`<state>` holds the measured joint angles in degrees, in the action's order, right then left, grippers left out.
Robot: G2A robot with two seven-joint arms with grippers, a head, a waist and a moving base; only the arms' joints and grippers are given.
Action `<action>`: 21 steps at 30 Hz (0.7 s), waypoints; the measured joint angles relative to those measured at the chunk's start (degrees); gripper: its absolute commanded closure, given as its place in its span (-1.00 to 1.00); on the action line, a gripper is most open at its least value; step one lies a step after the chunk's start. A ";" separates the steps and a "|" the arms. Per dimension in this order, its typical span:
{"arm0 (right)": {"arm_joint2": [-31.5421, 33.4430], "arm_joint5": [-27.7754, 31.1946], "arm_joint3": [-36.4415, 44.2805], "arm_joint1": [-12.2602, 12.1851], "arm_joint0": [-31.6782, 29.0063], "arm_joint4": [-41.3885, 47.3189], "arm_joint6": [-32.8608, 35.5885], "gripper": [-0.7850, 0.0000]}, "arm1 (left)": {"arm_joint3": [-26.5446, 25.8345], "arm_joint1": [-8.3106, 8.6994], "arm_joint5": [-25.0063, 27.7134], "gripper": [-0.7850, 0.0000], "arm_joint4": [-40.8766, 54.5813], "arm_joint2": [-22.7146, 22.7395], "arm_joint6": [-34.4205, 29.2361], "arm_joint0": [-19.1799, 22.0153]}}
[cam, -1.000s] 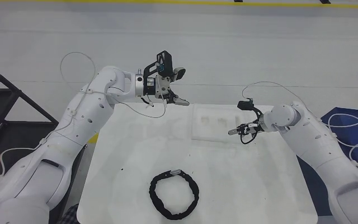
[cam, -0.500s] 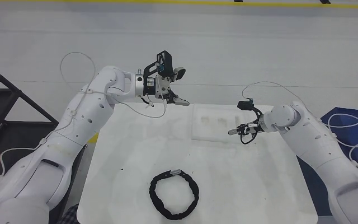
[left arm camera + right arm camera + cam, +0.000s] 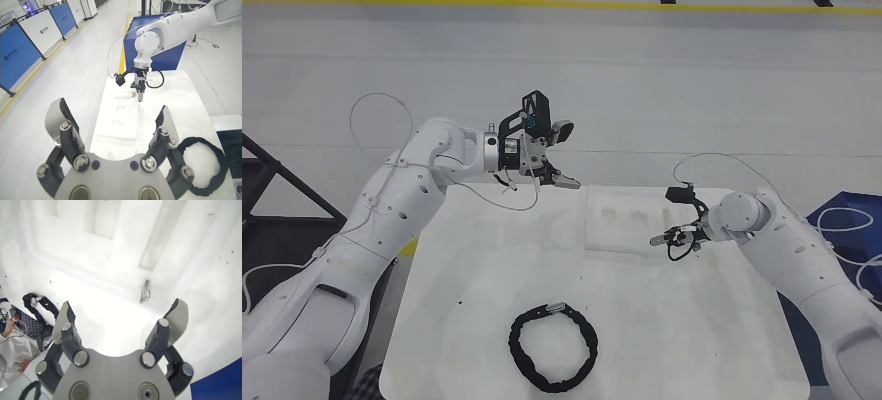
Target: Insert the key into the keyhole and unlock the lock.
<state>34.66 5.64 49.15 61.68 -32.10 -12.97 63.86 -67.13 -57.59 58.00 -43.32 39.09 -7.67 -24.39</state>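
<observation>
just beyond right gripper [image 3: 121,302] — key [image 3: 144,293]

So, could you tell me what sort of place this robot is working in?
Probably a factory or test hall: a row of blue partition panels, a yellow line painted on the wide pale floor, and the table standing out in the open.

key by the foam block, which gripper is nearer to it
Right. The right gripper sits just short of the key at the edge of the foam block; the left gripper is off beyond the block's opposite side.
</observation>
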 measured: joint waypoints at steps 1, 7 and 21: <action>-0.16 -0.35 -0.19 0.14 0.11 -0.42 0.00 -0.65 | 0.00 0.00 0.00 -1.00 0.00 0.00 0.00 0.00; -0.73 -2.91 -1.39 0.98 0.55 -2.40 -0.37 0.00 | 0.00 0.00 0.00 -1.00 0.00 0.00 0.00 0.00; -1.16 -9.99 -0.81 2.44 0.89 -6.87 -1.71 0.18 | 0.00 0.00 0.00 -1.00 0.00 0.00 0.00 0.00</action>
<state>33.50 -4.34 48.33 64.11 -31.21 -19.84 62.15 -67.13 -57.59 58.00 -43.32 39.09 -7.67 -24.39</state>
